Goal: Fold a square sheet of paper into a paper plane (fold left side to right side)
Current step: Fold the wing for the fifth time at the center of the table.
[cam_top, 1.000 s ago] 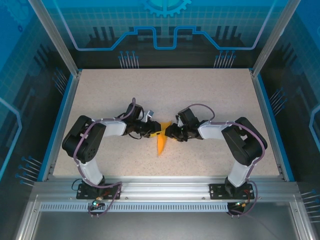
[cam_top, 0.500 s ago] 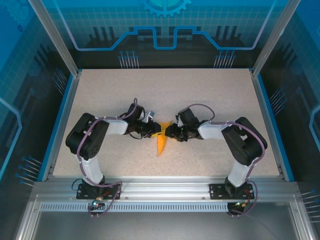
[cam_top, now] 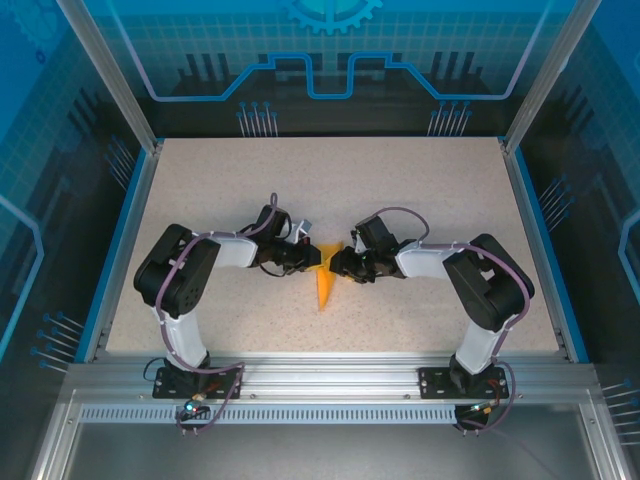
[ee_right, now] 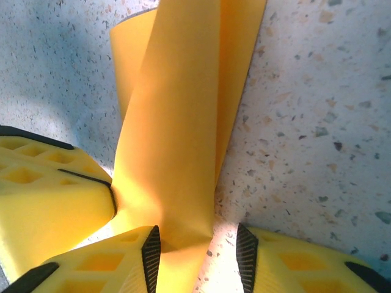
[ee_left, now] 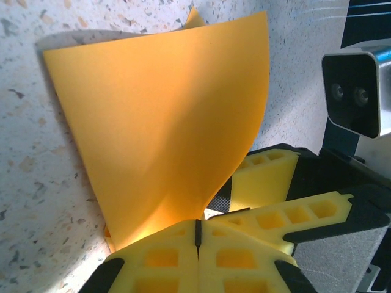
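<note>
The square sheet of paper (cam_top: 323,285) is bright orange and folded into a narrow pointed shape, its tip toward the near edge. Both grippers meet at its far end. My left gripper (cam_top: 311,262) comes in from the left. In the left wrist view its yellow jaws (ee_left: 197,235) are pressed together on the lower corner of the sheet (ee_left: 159,122), which curves up and away from them. My right gripper (cam_top: 336,265) comes in from the right and stands open. The folded paper (ee_right: 177,134) passes between its fingers (ee_right: 198,256), against the left pad, with bare table by the right pad.
The speckled table (cam_top: 400,190) is ringed by a blue rim and aluminium frame posts. The right gripper's yellow fingers (ee_left: 264,177) and the right wrist camera (ee_left: 357,91) sit close beside my left jaws. The left fingers (ee_right: 49,189) crowd the right wrist view.
My left gripper has closed onto the paper's corner. The paper's pointed tip has shifted slightly to the right. The right arm has stayed still.
</note>
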Motion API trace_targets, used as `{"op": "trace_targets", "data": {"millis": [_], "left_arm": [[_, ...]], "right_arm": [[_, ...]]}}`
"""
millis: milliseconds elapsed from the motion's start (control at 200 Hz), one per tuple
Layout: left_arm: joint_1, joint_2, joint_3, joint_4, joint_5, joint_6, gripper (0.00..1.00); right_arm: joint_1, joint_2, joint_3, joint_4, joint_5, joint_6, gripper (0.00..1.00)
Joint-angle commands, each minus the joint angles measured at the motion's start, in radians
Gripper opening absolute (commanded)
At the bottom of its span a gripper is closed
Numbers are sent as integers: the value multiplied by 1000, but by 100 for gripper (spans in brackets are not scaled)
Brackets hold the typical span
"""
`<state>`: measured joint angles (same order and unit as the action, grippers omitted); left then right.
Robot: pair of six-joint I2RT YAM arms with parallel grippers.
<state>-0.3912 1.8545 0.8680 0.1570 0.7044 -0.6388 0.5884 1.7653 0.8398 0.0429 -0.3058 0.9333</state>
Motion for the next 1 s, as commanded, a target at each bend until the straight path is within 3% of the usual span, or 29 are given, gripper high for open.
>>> {"op": "trace_targets", "data": {"millis": [0, 210, 645, 995], "left_arm": [[17, 17, 22, -28, 8, 64, 0], [40, 19, 14, -36, 3, 97, 0], [53, 72, 41, -47, 1, 138, 0], [57, 97, 62, -74, -20, 169, 0]], "right_arm": [[7, -14, 0, -35, 19, -42, 42], [-18, -93, -8, -54, 30, -63, 43], [-24, -114, 34, -162, 91, -119, 43], [-27, -130, 63, -127, 67, -143, 39]]}}
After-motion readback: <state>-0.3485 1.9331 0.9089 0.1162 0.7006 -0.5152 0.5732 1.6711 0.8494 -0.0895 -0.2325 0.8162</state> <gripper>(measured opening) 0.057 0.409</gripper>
